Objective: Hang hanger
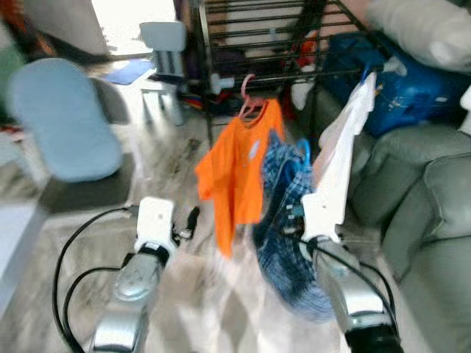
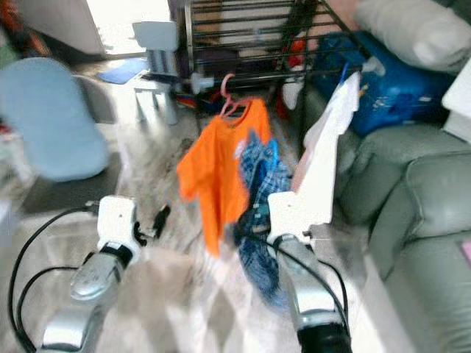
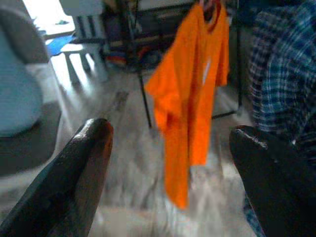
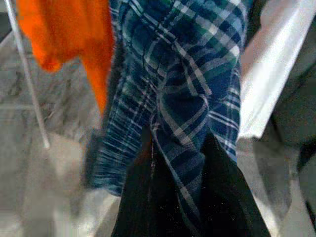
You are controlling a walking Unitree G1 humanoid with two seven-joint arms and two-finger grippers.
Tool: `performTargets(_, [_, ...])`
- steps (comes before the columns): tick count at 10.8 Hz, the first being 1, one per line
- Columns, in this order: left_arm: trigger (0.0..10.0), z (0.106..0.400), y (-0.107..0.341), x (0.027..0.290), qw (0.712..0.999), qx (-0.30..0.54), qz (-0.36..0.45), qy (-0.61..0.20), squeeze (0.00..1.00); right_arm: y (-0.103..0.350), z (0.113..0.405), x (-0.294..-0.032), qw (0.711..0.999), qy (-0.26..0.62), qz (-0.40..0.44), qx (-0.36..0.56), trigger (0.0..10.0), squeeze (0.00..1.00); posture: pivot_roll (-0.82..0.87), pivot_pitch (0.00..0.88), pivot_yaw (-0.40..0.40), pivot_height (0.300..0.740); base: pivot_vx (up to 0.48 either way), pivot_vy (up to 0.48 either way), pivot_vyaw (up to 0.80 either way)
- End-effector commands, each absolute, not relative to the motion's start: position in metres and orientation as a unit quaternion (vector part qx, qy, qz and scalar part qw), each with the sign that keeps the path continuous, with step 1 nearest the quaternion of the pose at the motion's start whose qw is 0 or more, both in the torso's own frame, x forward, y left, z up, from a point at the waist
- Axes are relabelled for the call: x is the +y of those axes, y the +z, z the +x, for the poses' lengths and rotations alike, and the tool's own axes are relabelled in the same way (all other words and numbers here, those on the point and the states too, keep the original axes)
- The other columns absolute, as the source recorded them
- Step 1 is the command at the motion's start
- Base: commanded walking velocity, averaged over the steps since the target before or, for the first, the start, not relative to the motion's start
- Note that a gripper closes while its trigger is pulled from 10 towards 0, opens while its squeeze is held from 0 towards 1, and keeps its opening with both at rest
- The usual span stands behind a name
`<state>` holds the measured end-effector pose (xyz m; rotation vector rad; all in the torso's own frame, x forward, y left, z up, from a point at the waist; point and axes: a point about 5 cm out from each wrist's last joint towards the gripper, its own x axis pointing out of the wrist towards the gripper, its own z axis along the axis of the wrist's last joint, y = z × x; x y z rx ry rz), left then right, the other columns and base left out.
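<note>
An orange shirt hangs on a pink hanger from the lower bar of a black drying rack. Right beside it hangs a blue plaid shirt with a blue hanger tip at its top. My right gripper is shut on the plaid cloth, around the middle of the garment. My left gripper is open with nothing between its fingers, held low to the left of the orange shirt. The views are blurred.
A white garment hangs from the rack's right corner. A grey-green sofa stands on the right, with a blue bag behind it. A light blue chair is at left and a white stool behind.
</note>
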<state>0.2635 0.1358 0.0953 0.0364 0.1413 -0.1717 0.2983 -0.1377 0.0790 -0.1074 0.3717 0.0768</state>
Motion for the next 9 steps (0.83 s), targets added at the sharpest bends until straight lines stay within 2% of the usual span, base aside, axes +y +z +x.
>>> performTargets(1, [10.0,0.262,0.093,0.133,0.993,0.074,0.017,-0.089,0.00,0.088,0.300,-0.155,0.984,0.012,-0.056,0.169,10.0,0.00,-0.12,0.017,0.069,0.740,-0.322,0.000,0.00])
performTargets(3, [10.0,0.262,0.091,0.127,0.992,0.078,0.015,-0.101,0.00,0.093,0.299,-0.173,0.986,-0.021,-0.068,0.148,10.0,0.00,-0.13,0.009,0.075,0.740,-0.322,0.000,0.00])
performTargets(6, [10.0,0.271,0.098,0.124,0.993,0.066,0.016,-0.102,0.00,0.103,0.302,-0.176,0.989,-0.019,-0.088,0.119,10.0,0.00,-0.15,0.033,0.079,0.740,-0.296,0.000,0.00])
performTargets(9, [10.0,0.272,0.105,0.130,0.995,0.053,-0.003,-0.089,0.00,0.108,0.304,-0.169,0.988,0.008,-0.090,0.122,10.0,0.00,-0.14,0.059,0.078,0.740,0.000,0.000,0.00])
